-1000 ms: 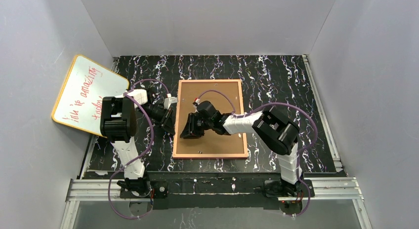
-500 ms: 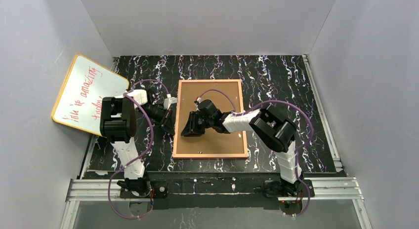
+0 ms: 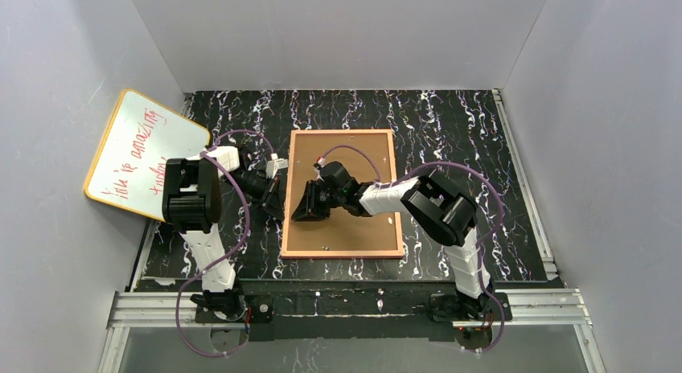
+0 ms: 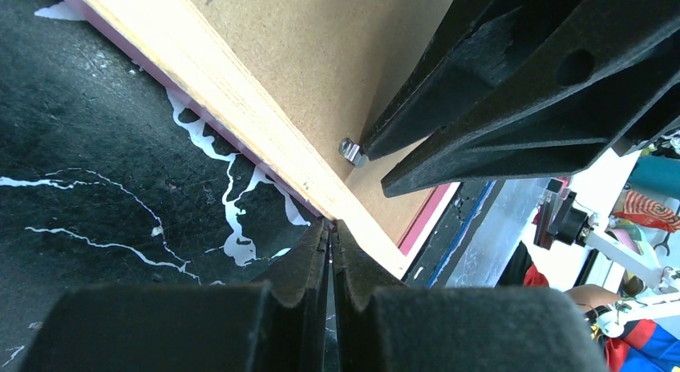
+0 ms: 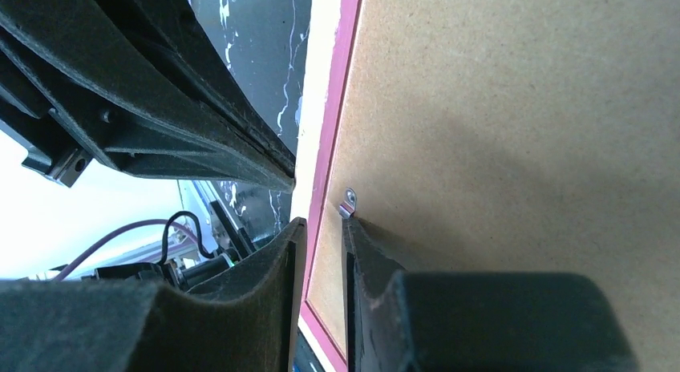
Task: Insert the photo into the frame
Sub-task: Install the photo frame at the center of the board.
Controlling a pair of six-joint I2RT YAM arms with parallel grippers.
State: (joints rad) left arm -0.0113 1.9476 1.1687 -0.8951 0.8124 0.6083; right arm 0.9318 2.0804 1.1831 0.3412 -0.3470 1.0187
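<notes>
The frame (image 3: 342,251) lies face down mid-table, its orange-tan rail (image 4: 232,99) around a brown backing board (image 3: 354,228). The photo is hidden. My left gripper (image 4: 329,224) is shut with nothing between its fingers, its tips touching the outer side of the frame's left rail. My right gripper (image 5: 322,224) hangs low over the same rail from the inside, its jaws narrowly apart. One of its fingertips touches a small metal clip (image 5: 347,202) on the backing board (image 5: 521,131); the other is over the pink inner edge (image 5: 335,131). The two grippers (image 3: 277,204) (image 3: 299,212) nearly meet.
A yellow-rimmed whiteboard (image 3: 145,152) with red writing leans against the left wall. Grey walls close in the black marbled table (image 3: 450,132) on three sides. A metal rail (image 3: 354,305) carrying both arm bases runs along the near edge.
My right gripper and its forearm have shifted slightly left toward the frame's left rail. The left gripper's fingers have closed the last bit. The frame has not moved.
</notes>
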